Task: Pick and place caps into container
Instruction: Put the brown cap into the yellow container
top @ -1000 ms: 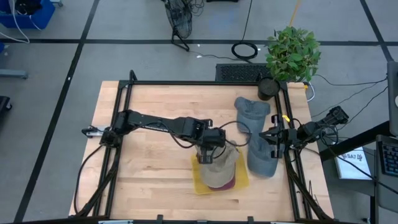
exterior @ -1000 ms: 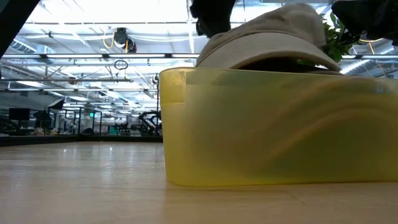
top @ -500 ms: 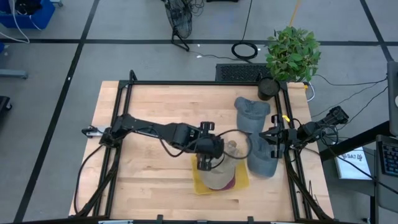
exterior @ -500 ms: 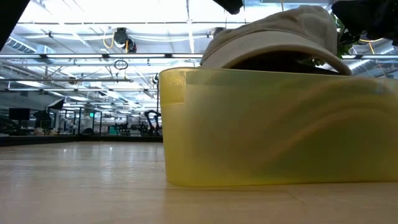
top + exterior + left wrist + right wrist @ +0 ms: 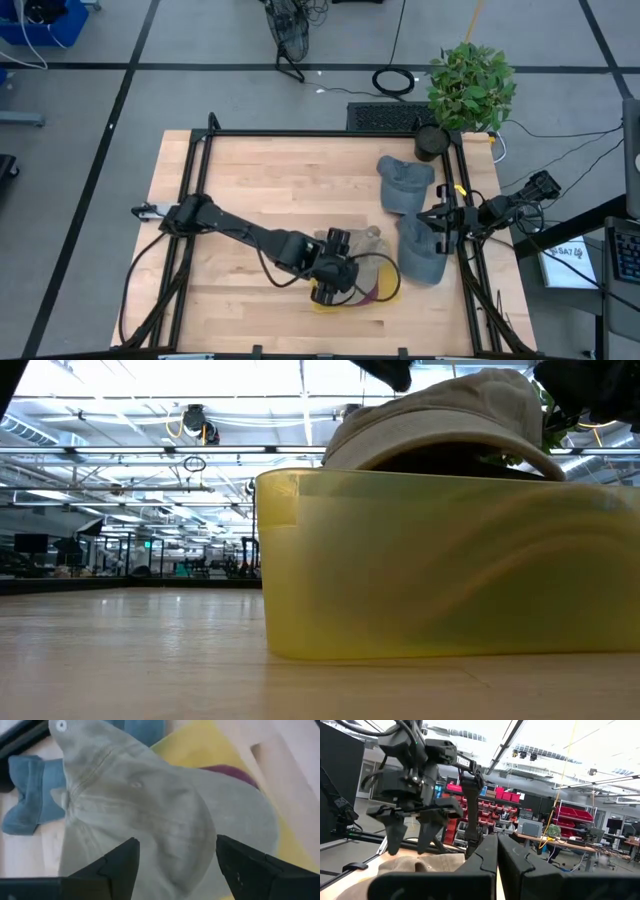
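Observation:
The container is a yellow tray near the table's front edge. A khaki cap lies crown up in it, on top of a maroon cap whose edge peeks out. My left gripper hovers open just above the khaki cap, one finger on either side of its crown, touching nothing; from the right wrist it shows over the cap. Two grey-blue caps lie flat on the table at the right. My right gripper waits shut by the right rail.
A black metal frame runs around the tabletop. A black pot with a green plant stands at the far right corner. Bare wood lies left of and beyond the tray.
My left gripper has opened and let go of the khaki cap, then drawn back toward the table's near edge and risen a little. The cap has settled slightly in the tray and now rests there on its own.

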You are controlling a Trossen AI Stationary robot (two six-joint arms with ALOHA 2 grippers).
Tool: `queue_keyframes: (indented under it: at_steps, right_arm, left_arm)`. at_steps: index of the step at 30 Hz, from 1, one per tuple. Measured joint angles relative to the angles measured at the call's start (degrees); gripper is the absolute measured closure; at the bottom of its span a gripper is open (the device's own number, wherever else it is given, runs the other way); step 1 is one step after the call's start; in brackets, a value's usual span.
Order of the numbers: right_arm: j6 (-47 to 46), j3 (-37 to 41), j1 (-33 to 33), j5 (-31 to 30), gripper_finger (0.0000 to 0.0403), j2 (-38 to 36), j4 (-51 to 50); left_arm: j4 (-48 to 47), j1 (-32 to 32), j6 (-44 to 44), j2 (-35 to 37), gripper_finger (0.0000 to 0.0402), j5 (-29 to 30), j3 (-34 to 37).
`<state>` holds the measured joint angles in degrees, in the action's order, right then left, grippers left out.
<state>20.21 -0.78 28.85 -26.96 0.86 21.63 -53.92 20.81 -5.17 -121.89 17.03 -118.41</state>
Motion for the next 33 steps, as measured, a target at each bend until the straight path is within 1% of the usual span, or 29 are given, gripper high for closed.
queue_keyframes:
  at_steps: [5, 10, 13, 16, 18, 20, 22, 25, 26, 29, 33]
  right_arm:
    - [0.0, 0.0, 0.01, 0.02, 0.0403, 0.0, 0.33]
    - [0.0, 0.0, -0.01, 0.0, 0.0403, 0.0, 0.35]
    - [0.0, -0.02, -0.01, 0.02, 0.0403, 0.0, 0.35]
    - [0.0, -0.02, -0.01, 0.02, 0.0403, 0.0, 0.33]
    - [0.01, 0.0, 0.0, 0.0, 0.0403, 0.0, 0.33]
    - [0.0, -0.02, 0.01, 0.01, 0.0403, 0.0, 0.33]
    - [0.0, -0.01, 0.0, 0.02, 0.0403, 0.0, 0.33]
    - [0.01, -0.01, 0.01, 0.0, 0.0403, 0.0, 0.33]
    - [0.02, -0.02, -0.01, 0.02, 0.0403, 0.0, 0.33]
    - [0.0, -0.02, 0.01, 0.0, 0.0403, 0.0, 0.31]
    - [0.0, 0.0, 0.01, 0.02, 0.0403, 0.0, 0.22]
  left_arm:
    - [1.13, -0.45, -0.15, 0.02, 0.0145, 0.56, 3.05]
    - [2.49, -1.14, -0.17, 0.07, 0.0154, -1.56, 5.69]
    - [5.12, -1.48, -0.36, 0.07, 0.0159, -1.62, 7.81]
    - [6.31, -1.98, -0.4, 0.07, 0.0174, -2.19, 8.35]
    - [6.24, -2.1, -0.56, 0.07, 0.0197, -2.63, 8.37]
    - [6.38, -2.09, -0.78, 0.07, 0.0236, -2.47, 8.39]
    - [6.59, -2.07, -0.74, 0.07, 0.0284, -1.67, 8.39]
    - [5.69, -2.2, 0.28, 0.07, 0.0367, -1.5, 7.36]
    - [5.3, -2.2, 1.37, 0.07, 0.0382, -1.52, 6.81]
    - [5.04, -2.15, 4.91, 0.04, 0.0385, -1.5, 4.51]
    - [3.41, -1.68, 9.53, 0.04, 0.0393, -0.77, -0.95]
